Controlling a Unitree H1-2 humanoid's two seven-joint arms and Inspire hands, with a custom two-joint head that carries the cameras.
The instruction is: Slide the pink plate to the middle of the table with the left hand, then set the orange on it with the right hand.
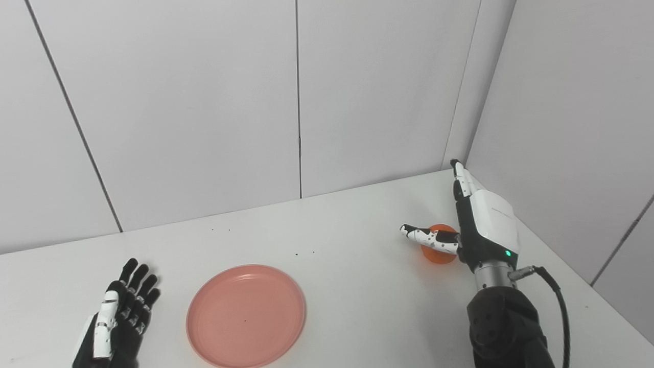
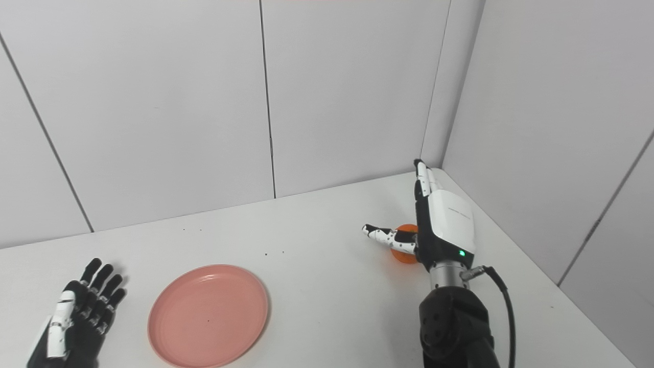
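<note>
The right hand (image 1: 477,225) hides much of the orange (image 1: 438,254) (contact unclear).

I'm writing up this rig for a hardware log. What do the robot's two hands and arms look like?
The left hand has black fingers and a white thumb. The right hand has a white back plate, black-and-white segmented fingers, a green light, a silver wrist cuff, a black forearm and a black cable looping beside it.
</note>
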